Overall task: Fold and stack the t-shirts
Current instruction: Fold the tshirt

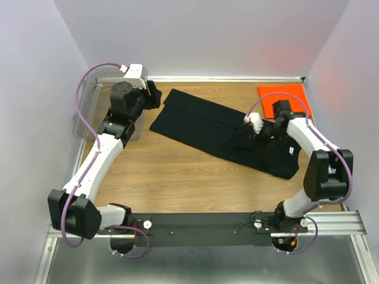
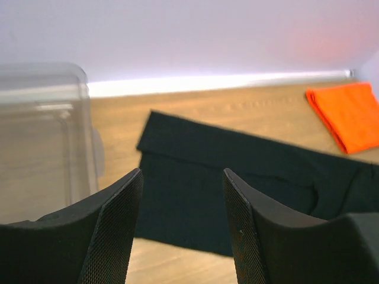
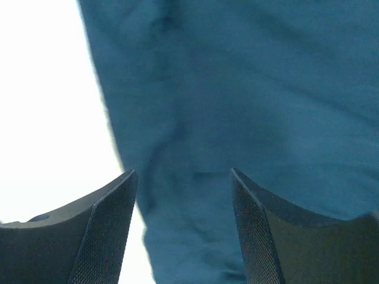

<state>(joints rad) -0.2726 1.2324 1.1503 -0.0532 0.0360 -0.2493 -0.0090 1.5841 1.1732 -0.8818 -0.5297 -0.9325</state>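
The black t-shirt [image 1: 219, 130] lies in a long folded strip, slanting from back left to the near right of the wooden table [image 1: 177, 177]. My left gripper [image 1: 157, 94] hovers open just off its left end; in the left wrist view the left gripper [image 2: 182, 173] has nothing between its fingers and the black t-shirt [image 2: 225, 189] lies beyond them. My right gripper [image 1: 260, 137] hangs over the shirt's right part. Seen from the right wrist, the right gripper [image 3: 182, 171] is open above the black t-shirt [image 3: 249, 106], holding nothing. The orange t-shirt [image 1: 281, 97] [image 2: 349, 115] lies folded at the back right.
A clear plastic bin [image 1: 89, 112] [image 2: 41, 136] stands at the back left beside the left arm. White walls close in the back and both sides. A metal rail [image 1: 237, 228] holding both arm bases runs along the near edge.
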